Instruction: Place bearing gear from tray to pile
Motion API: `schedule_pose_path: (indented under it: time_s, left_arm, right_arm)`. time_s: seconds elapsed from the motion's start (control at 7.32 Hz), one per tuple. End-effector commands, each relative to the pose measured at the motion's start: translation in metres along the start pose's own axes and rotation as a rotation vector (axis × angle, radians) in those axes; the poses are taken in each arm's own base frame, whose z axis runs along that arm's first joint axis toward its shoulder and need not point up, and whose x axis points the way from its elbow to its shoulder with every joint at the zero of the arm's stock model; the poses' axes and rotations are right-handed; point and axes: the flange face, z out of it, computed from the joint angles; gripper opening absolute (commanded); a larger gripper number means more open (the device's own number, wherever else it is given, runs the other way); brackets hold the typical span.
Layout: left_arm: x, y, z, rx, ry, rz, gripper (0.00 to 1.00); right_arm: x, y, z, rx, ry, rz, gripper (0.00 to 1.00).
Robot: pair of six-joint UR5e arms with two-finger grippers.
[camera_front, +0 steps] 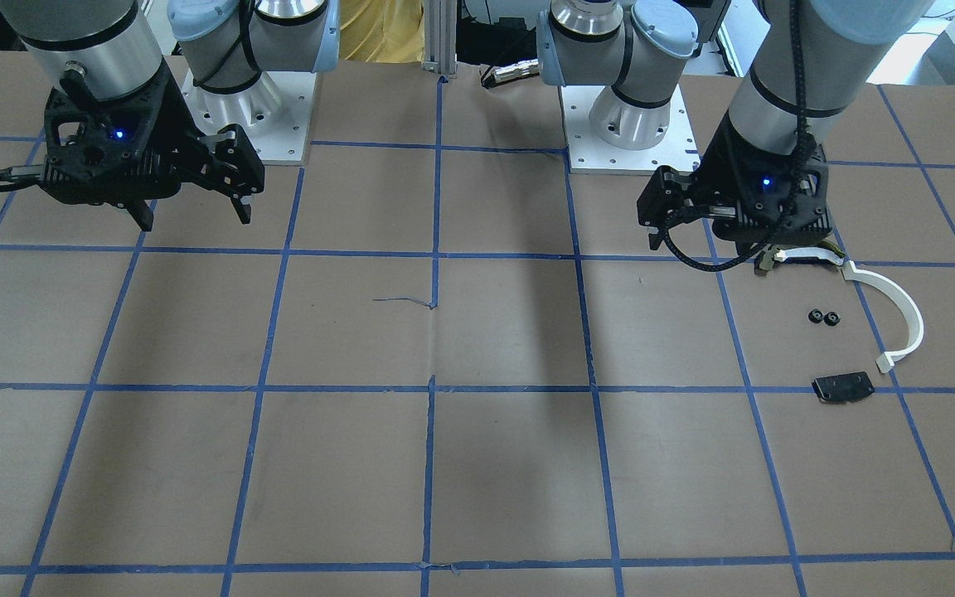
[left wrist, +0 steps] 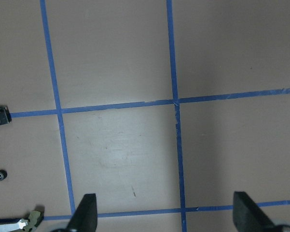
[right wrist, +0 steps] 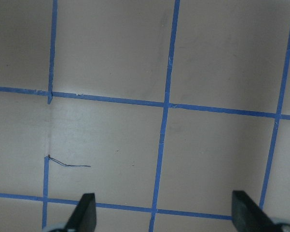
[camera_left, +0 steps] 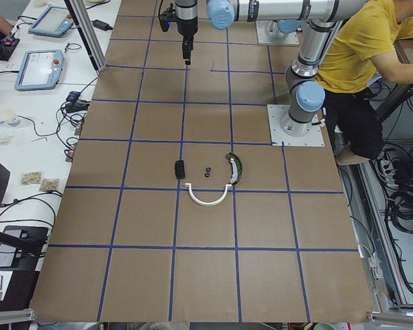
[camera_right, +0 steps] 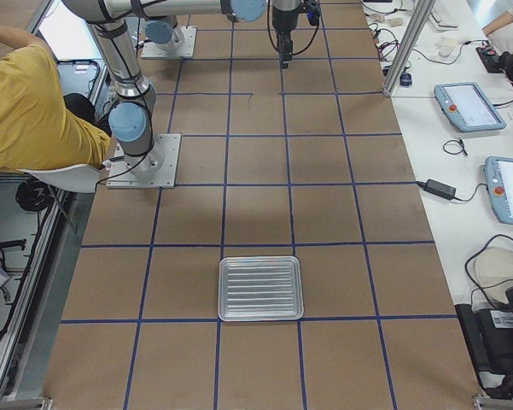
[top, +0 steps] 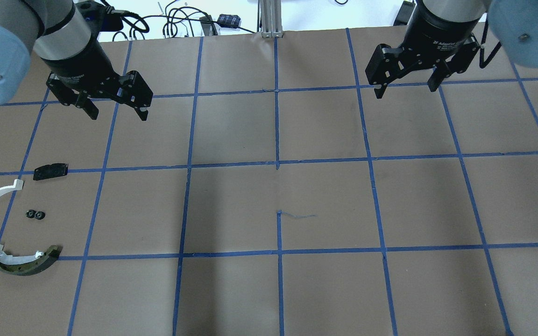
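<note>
My left gripper hangs above the brown, blue-gridded table. Its fingers are spread wide, with only table surface showing between them. My right gripper hangs well apart from it, toward the right end, and its fingers are just as wide.

Two small black bearing gears lie touching side by side in the pile, which sits toward the table's left end, about midway between my edge and the operators' edge. A white curved arc bends around the gears on the side facing the left end. A dark olive-edged curved piece lies at the arc's end nearer my edge, and a flat black plate lies near its other end.

The ribbed metal tray sits flat toward the table's right end, far from the pile.
</note>
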Motion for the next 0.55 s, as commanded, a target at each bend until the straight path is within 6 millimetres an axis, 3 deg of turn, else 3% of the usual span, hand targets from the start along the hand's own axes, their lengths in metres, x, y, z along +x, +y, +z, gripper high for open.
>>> schedule_pose_path:
  time_s: [0.0,0.41]
  left_arm:
    - [0.010,0.024,-0.010,0.026,0.038,0.005,1.00]
    - [0.002,0.039,-0.021,0.022,0.024,0.015,1.00]
  right_arm:
    - [0.000,0.000,0.001,-0.002,-0.004,0.001,1.00]
    - [-0.001,0.000,0.000,0.000,-0.008,0.004,1.00]
